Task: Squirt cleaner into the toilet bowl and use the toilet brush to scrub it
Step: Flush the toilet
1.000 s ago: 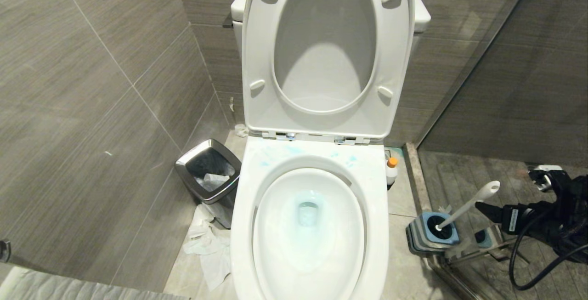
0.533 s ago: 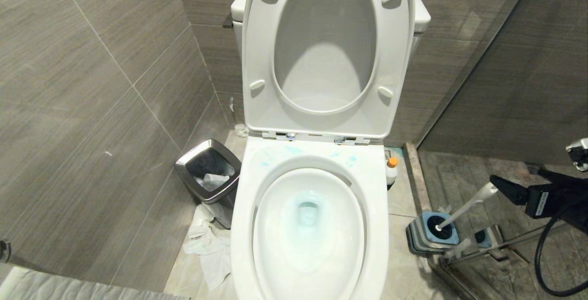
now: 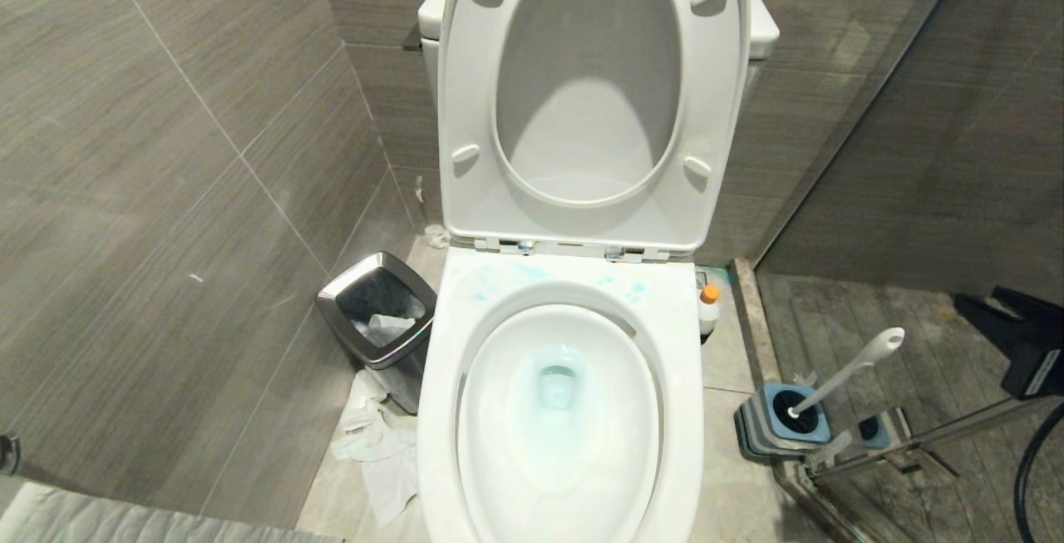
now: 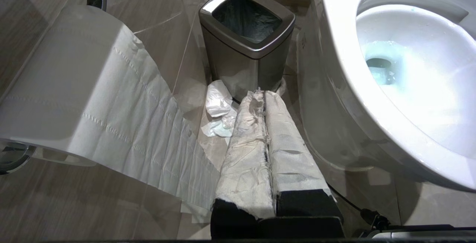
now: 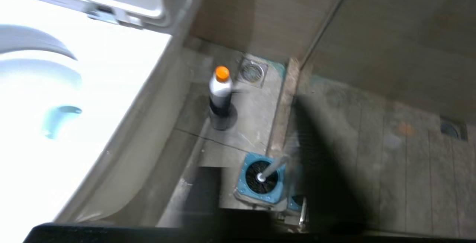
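The white toilet bowl point(image 3: 440, 377) stands with seat and lid raised. Turquoise liquid smears its back rim and tints the water. The cleaner point(image 3: 708, 310), orange-capped, stands upright on the floor by the bowl's right side, also visible from the right wrist point(image 5: 221, 94). The toilet brush point(image 3: 848, 372) leans in its blue-and-grey holder point(image 3: 781, 422), handle end free. My right gripper point(image 3: 968, 303) hangs at the far right, apart from the handle. Its dark fingers point(image 5: 327, 168) stand apart, holding nothing. My left gripper point(image 4: 263, 93), paper-wrapped, is shut and empty, low beside the bowl.
A chrome-rimmed bin point(image 3: 378, 310) stands left of the bowl, with crumpled tissue point(image 3: 378, 443) on the floor before it. A toilet paper roll point(image 4: 74, 86) hangs near the left arm. A glass partition's metal rail point(image 3: 914, 443) runs beside the holder. A floor drain point(image 5: 253, 72) lies behind the bottle.
My right gripper, which was at the brush handle's end half a second ago, has drawn back to the right edge. The brush still leans in its holder. The left arm has not moved.
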`<state>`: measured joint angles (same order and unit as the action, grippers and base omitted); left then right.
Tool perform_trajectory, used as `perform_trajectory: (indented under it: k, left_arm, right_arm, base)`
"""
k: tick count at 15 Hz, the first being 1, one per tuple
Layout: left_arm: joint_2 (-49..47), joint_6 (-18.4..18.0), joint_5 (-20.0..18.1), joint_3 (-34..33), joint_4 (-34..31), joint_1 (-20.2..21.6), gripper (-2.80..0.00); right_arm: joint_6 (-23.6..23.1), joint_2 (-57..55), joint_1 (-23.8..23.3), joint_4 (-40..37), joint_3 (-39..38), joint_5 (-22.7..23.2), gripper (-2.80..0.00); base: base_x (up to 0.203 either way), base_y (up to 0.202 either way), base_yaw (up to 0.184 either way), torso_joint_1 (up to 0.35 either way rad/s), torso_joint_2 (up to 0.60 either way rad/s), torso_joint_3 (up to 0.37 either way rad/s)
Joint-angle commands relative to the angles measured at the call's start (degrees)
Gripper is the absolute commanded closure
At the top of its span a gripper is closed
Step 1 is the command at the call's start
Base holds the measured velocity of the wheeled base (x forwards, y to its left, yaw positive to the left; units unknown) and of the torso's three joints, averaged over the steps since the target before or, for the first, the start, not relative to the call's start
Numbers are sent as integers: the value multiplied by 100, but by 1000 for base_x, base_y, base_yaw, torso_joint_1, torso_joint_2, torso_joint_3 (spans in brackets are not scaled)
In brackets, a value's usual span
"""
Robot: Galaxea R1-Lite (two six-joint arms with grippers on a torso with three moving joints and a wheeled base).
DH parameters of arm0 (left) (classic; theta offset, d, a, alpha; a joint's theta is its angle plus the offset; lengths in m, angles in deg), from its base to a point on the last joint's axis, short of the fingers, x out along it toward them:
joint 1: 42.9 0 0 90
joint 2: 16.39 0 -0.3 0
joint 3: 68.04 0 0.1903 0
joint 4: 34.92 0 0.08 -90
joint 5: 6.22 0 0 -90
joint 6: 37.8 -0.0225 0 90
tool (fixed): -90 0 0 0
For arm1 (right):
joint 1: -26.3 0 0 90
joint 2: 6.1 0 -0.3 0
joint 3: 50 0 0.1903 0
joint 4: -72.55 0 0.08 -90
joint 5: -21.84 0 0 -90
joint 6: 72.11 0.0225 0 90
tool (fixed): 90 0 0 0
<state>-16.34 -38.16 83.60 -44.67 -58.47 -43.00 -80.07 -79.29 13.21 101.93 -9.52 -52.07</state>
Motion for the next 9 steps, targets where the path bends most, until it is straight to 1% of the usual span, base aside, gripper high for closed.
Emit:
perform_trajectory:
  k: [1,8,9]
  left_arm:
    - [-5,1,1,-9,1,1,0]
    - [-5,1,1,-9,1,1,0]
    - [-5,1,1,-9,1,1,0]
  right_arm:
    - [-2,652,0,13,-258,72,0]
    - [14,2002,5,7,-865,46,0]
    - [14,2125,78,7,-937,29,0]
  base:
    - [0,0,0,0,0,0]
    - [0,0,0,0,0,0]
    - [0,0,0,0,0,0]
